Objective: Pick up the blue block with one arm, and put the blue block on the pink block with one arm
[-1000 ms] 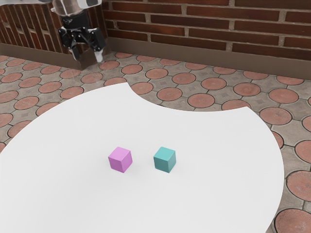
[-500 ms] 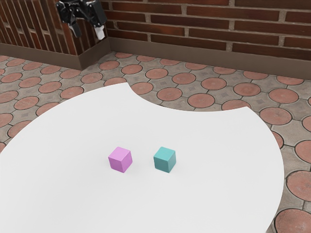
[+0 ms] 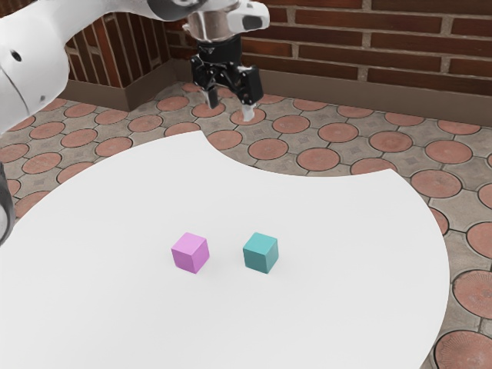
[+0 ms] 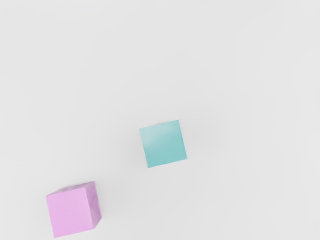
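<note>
the small teal-blue cube point(image 3: 260, 252) is seen resting on the white round surface point(image 3: 346, 231), near the pink cube point(image 3: 190, 253); farther back, the black fingers point(image 3: 247, 114) are held spread, empty, with the teal-blue cube lying below and nearer.

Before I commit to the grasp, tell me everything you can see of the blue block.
The blue block is a plain cube, teal-blue, with smooth matte faces and no markings. It sits flat on the white table, one vertical edge turned toward the exterior camera. It lies to the exterior view's right of the pink block, with a clear gap between them. Only the table touches it; the open gripper hangs high up, well clear of it.
</note>
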Available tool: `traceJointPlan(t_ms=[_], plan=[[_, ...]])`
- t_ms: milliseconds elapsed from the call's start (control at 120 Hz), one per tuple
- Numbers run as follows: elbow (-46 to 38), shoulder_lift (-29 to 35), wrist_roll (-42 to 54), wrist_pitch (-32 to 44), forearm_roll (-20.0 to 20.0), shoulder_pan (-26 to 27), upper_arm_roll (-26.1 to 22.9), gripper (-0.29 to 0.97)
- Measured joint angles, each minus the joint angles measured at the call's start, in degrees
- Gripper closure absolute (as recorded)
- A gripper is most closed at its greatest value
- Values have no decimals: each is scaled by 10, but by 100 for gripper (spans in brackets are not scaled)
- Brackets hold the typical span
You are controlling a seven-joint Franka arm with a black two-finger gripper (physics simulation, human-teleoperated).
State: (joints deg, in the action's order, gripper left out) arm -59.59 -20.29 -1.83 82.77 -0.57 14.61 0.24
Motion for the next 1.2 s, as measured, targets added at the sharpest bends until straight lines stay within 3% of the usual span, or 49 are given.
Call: traceJointPlan(t_ms=[100, 400, 592, 817, 967, 1200], plan=[[1, -11, -4, 26, -13, 31, 2, 0], [-1, -11, -14, 41, -15, 32, 1, 0], [-187, 33, -21, 108, -6, 47, 14, 0], [-284, 43, -38, 187, 9, 52, 26, 0], [-306, 16, -50, 240, 40, 57, 56, 0], [-305, -43, -63, 291, 57, 64, 74, 0]])
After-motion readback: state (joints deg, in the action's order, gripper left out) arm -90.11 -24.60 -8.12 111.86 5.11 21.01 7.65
